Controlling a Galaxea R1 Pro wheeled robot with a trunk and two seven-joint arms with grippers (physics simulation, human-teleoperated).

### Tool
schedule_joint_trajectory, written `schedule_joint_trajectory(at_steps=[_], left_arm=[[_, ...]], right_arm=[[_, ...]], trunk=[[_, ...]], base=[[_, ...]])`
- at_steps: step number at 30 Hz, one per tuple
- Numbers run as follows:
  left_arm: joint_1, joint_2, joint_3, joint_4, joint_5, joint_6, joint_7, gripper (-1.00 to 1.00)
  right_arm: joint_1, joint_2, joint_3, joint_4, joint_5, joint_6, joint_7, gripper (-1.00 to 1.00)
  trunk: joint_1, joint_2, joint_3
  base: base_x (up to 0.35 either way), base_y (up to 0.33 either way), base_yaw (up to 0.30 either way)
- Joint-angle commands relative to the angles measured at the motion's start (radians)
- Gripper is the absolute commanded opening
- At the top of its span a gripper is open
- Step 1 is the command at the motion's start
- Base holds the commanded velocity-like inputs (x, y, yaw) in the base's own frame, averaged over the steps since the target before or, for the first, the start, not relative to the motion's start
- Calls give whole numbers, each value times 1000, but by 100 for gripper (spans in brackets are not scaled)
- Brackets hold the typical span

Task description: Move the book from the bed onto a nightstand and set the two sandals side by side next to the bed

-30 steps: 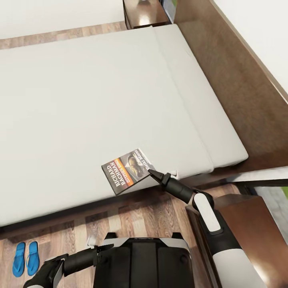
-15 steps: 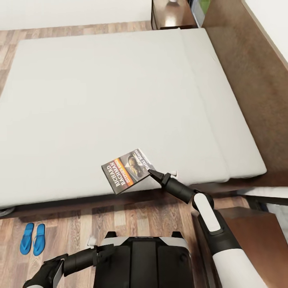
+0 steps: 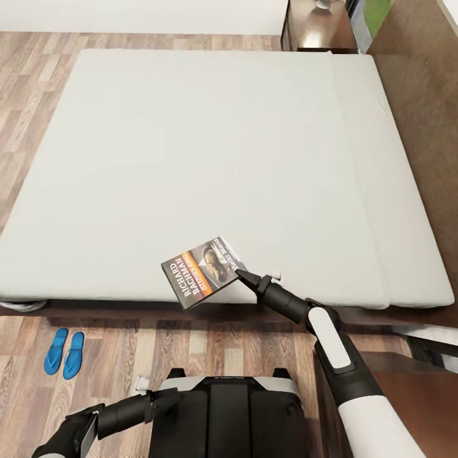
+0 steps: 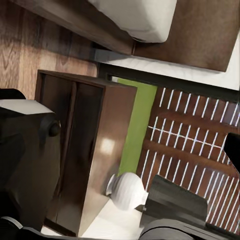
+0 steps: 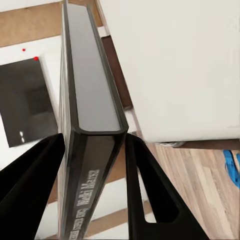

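Presently the bed (image 3: pixel 191 159) is seen to take up most of the head view: a pale grey mattress on a dark brown frame, set on a brown wood-plank floor (image 3: pixel 38 83). A dark reddish-brown nightstand (image 3: pixel 318 28) is seen at the far side of the bed by the headboard. A second nightstand (image 3: pixel 407 394) is observed on the near side, just beside the robot's right arm; in the left wrist view a dark wooden cabinet (image 4: pixel 100 150) is shown with a small white rounded object (image 4: pixel 127 190) on it, near a slatted fence beyond a window.

The book (image 3: pixel 203 270) is held above the near edge of the mattress, cover up, with white "RICHARD BACHMAN" lettering and an orange strip readable. It is gripped at one corner by the right gripper (image 3: pixel 245 277). In the right wrist view the book (image 5: pixel 90 125) is seen edge-on, clamped between the two black fingers (image 5: pixel 145 200), jaws narrow and pressed against both covers.

The two blue sandals (image 3: pixel 63 353) are noted on the floor, side by side and touching or nearly so, next to the near side of the bed toward its foot end.

The left gripper (image 3: pixel 156 397) is seen low by the robot's base; whether its jaws are wide or narrow cannot be told.
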Motion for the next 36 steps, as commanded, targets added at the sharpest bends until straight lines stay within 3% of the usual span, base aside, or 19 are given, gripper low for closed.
schedule_joint_trajectory(at_steps=[1,6,9,11,13,16,17,21,23,36], left_arm=[[-1,0,9,-1,-10,11,-7,100],[1,41,9,1,-8,11,-4,100],[10,99,11,37,-8,8,1,100],[14,161,15,132,-6,2,16,100],[16,197,16,185,-5,-4,43,100],[17,235,17,264,-5,-37,161,100],[17,241,20,292,-1,-71,243,100],[17,220,28,318,39,-144,409,100],[17,208,29,323,60,-159,459,100],[17,204,28,325,74,-169,493,100]], right_arm=[[0,0,-1,0,-7,6,2,-100],[0,0,-1,0,-7,6,2,-100],[0,0,-1,0,-7,6,2,-100],[0,0,-1,0,-7,6,2,-100],[0,0,-1,0,-7,6,2,-100],[0,0,-1,0,-7,6,1,-100],[0,0,-1,0,-7,6,0,-100],[0,0,-1,0,-6,5,-2,-100],[0,0,-1,0,-6,5,-2,-100],[0,0,-1,0,-4,3,-7,-100]], trunk=[[1,-2,-1],[1,-2,-1],[1,-2,-1],[1,-2,-1],[1,-2,-1],[1,-2,-1],[1,-2,-1],[1,-2,-1],[1,-2,-1],[1,-2,-1]], base=[[0,0,294],[0,0,294],[0,0,294],[0,0,294],[0,0,294],[0,0,294],[0,0,294],[0,0,294],[0,0,294],[0,0,294]])
